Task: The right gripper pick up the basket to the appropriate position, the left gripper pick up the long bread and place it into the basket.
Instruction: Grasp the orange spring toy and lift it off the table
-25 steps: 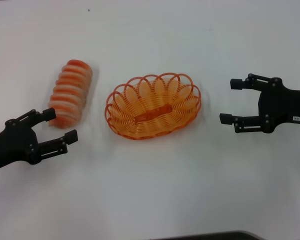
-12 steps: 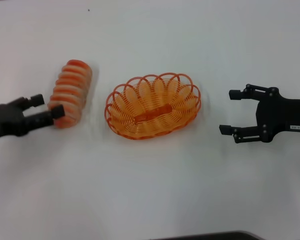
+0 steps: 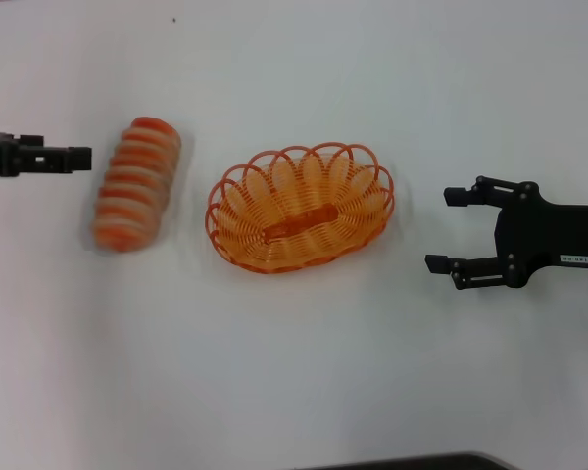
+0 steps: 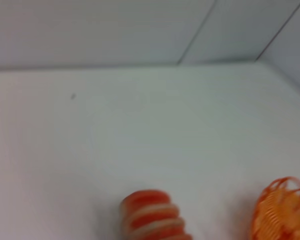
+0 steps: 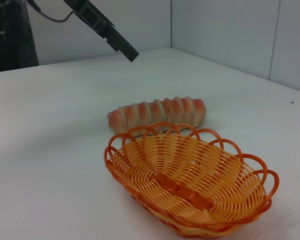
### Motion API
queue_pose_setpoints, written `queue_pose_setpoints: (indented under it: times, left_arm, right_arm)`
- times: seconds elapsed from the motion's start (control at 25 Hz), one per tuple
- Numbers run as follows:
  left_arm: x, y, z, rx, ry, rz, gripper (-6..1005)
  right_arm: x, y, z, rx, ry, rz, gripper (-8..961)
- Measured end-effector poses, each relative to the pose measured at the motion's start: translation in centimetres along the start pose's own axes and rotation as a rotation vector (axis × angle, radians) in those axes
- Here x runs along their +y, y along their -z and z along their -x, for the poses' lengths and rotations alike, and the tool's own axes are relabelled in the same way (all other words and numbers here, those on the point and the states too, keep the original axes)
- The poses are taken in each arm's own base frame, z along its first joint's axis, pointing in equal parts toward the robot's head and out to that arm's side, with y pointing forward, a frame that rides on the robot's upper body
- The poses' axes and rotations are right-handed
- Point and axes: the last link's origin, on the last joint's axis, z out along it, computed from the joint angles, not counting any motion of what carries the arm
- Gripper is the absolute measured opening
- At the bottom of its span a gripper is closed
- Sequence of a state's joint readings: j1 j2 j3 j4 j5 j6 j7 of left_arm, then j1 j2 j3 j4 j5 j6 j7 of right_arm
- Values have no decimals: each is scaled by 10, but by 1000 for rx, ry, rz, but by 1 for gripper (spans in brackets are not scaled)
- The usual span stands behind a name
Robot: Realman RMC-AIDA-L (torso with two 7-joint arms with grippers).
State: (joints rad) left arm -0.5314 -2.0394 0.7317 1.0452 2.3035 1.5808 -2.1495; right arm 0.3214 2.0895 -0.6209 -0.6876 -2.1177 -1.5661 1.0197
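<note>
The long bread (image 3: 135, 184), striped orange and cream, lies on the white table left of the basket (image 3: 299, 208). The orange wire basket is empty. My left gripper (image 3: 78, 158) is at the far left, just left of the bread's far half and apart from it; it shows edge-on. The right wrist view shows it (image 5: 131, 55) held above the table behind the bread (image 5: 157, 114). My right gripper (image 3: 446, 229) is open and empty, a short gap to the right of the basket. The left wrist view shows the bread's end (image 4: 152, 217) and the basket's rim (image 4: 282, 210).
The white table (image 3: 294, 372) spreads on all sides of the things. A grey wall (image 5: 225, 30) stands behind the table's far edge. A dark strip (image 3: 402, 462) shows at the table's front edge.
My left gripper has moved from the bread's near end to the far left, level with the bread's far half. My right gripper has shifted slightly toward the front. The bread and basket have stayed put.
</note>
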Motion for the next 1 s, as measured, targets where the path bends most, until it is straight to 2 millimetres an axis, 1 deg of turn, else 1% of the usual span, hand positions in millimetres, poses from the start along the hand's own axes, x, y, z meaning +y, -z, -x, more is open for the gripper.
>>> queue_pose_setpoints:
  times: [0.08, 0.16, 0.32, 0.48, 0.6, 0.8, 1.0]
  left_arm:
    - [6, -9, -16, -88, 0, -56, 868]
    - [16, -23, -29, -173, -15, -101, 868]
    - [33, -51, -39, -266, -50, -164, 867]
    - [43, -69, -41, -314, -87, -201, 865]
    - [45, -77, -43, -333, -93, -219, 864]
    - [49, -82, -45, -347, -68, -219, 863]
    - [46, -85, -45, -346, -7, -256, 861]
  right_arm:
    - [0, 0, 0, 0, -1, -1, 944]
    - [-1, 0, 0, 0, -1, -1, 944]
    - [-1, -1, 1, 0, 2, 1, 945]
    - [0, -2, 1, 4, 4, 9, 945]
    - [0, -2, 1, 6, 4, 10, 945]
    - [1, -3, 0, 17, 7, 19, 945]
    - [0, -3, 0, 21, 1, 13, 945]
